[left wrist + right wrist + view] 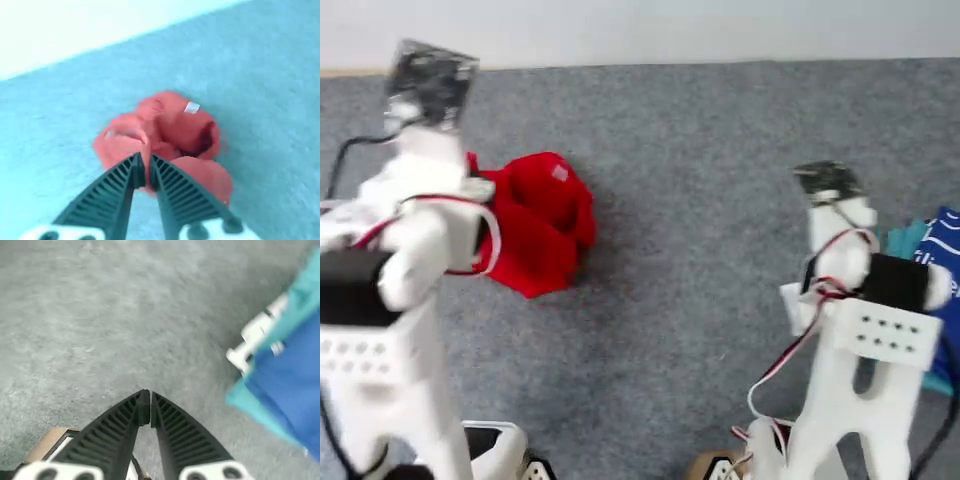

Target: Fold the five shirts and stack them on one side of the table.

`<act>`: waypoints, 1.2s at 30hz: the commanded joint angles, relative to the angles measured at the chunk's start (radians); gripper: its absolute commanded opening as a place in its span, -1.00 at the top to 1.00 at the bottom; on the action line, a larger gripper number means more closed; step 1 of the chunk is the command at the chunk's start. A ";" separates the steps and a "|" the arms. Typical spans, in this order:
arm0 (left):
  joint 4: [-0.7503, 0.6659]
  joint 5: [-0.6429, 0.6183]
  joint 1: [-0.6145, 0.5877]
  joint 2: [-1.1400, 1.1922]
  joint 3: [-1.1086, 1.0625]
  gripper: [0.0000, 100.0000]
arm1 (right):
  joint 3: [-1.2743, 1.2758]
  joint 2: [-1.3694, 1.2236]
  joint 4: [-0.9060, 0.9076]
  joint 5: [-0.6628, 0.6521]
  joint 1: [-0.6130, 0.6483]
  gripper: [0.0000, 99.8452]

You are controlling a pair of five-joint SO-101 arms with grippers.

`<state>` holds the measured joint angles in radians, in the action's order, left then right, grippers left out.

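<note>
A crumpled red cloth shirt (545,225) lies on the left of the grey felt surface (700,150), its left edge hidden behind the left arm. The left gripper (145,162) is clenched at the shirt's edge; whether it pinches cloth is unclear. The right gripper (146,397) is clenched near blue and teal cloth shirts (942,250), which are cut off at the right edge.

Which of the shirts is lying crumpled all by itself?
The red shirt, bunched in a heap alone; the blue shirt and teal shirt lie overlapping at the table's opposite edge.
</note>
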<state>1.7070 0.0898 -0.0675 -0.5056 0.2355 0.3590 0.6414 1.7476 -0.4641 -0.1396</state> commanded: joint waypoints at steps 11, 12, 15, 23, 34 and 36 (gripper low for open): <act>0.034 0.161 -0.404 -0.057 -0.145 1.00 | 0.006 -0.263 -0.371 0.060 0.410 0.98; 0.032 0.169 -0.433 -0.057 -0.157 1.00 | -0.014 -0.300 -0.394 0.060 0.426 0.98; 0.031 0.173 -0.489 -0.057 -0.196 1.00 | -0.112 -0.417 -0.415 0.060 0.487 0.96; -0.020 0.172 -0.497 -0.057 -0.222 1.00 | -0.446 -0.717 -0.409 0.061 0.657 0.62; -0.029 0.170 -0.502 -0.052 -0.239 1.00 | -0.839 -1.036 -0.417 0.152 0.829 0.52; -0.048 0.170 -0.502 -0.055 -0.269 1.00 | -0.910 -1.081 -0.409 0.213 0.845 0.52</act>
<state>1.6978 0.2555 -0.5631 -0.5424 -0.0146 -0.4158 -0.4189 1.3456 -0.3276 0.6828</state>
